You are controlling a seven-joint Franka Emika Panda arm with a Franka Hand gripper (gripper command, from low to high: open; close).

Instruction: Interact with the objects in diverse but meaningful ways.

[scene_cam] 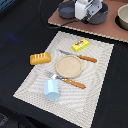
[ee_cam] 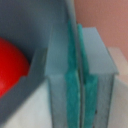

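My gripper [scene_cam: 86, 15] is at the back of the table, down on a grey pot [scene_cam: 68, 9]. In the wrist view the two grey fingers [ee_cam: 57, 65] with teal pads [ee_cam: 73, 87] are part open at the pot's thin wall [ee_cam: 71, 20]. A red tomato [ee_cam: 10, 65] lies inside the pot. On the striped placemat [scene_cam: 30, 85] are a golden-brown bread loaf [scene_cam: 40, 58], a yellow packet [scene_cam: 80, 45] and a light-blue cup [scene_cam: 51, 90]. A beige bowl [scene_cam: 123, 17] stands at the exterior view's far right.
A tan round plate [scene_cam: 68, 65] sits mid-mat, an orange-handled knife [scene_cam: 80, 56] behind it and an orange-handled fork [scene_cam: 67, 81] in front. The pot and the bowl stand on a pinkish-brown board [scene_cam: 100, 27]. The tabletop around is dark.
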